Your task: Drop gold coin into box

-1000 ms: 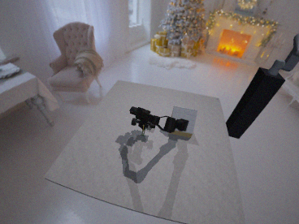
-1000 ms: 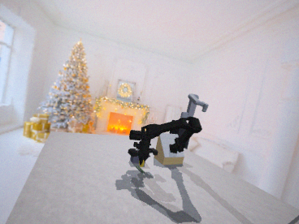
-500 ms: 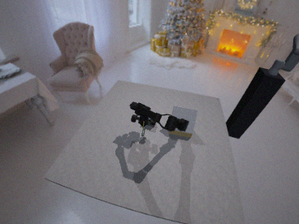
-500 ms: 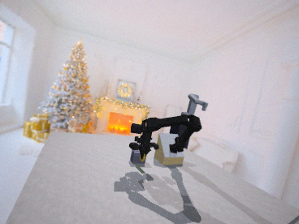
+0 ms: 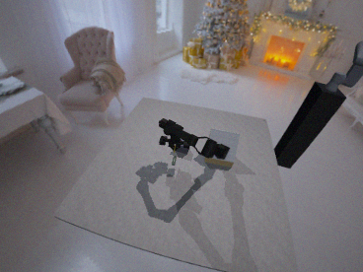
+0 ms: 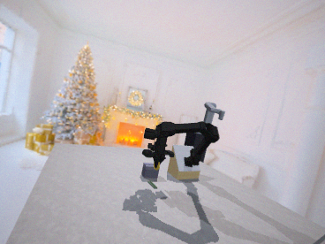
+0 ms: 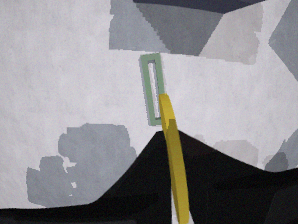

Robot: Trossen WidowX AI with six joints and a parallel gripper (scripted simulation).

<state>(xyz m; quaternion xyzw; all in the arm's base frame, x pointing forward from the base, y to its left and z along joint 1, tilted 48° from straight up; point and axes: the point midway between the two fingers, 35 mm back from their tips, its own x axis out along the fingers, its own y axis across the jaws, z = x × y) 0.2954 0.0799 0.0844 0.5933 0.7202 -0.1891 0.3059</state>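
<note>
Seen from above: floored in glossy white (image 5: 326, 212) (image 6: 11, 177); lit palely at twelve o'clock through a window (image 5: 162, 15); furnished at ten with a tufted armchair (image 5: 91, 64); decorated at one with a frosted Christmas tree (image 5: 223, 30) (image 6: 79, 99); warmed at two by a glowing, garlanded fireplace (image 5: 283, 53) (image 6: 131, 133).

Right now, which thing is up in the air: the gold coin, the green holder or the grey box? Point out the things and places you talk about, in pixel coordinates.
The gold coin (image 5: 175, 147) (image 6: 158, 166) (image 7: 175, 162). The claw (image 5: 175, 145) (image 6: 157, 163) (image 7: 166, 137) is pinching it, while the green holder (image 5: 174, 160) (image 6: 152, 184) (image 7: 146, 90) and grey box (image 5: 182, 154) (image 6: 149, 171) (image 7: 210, 6) sit on the table.
</note>
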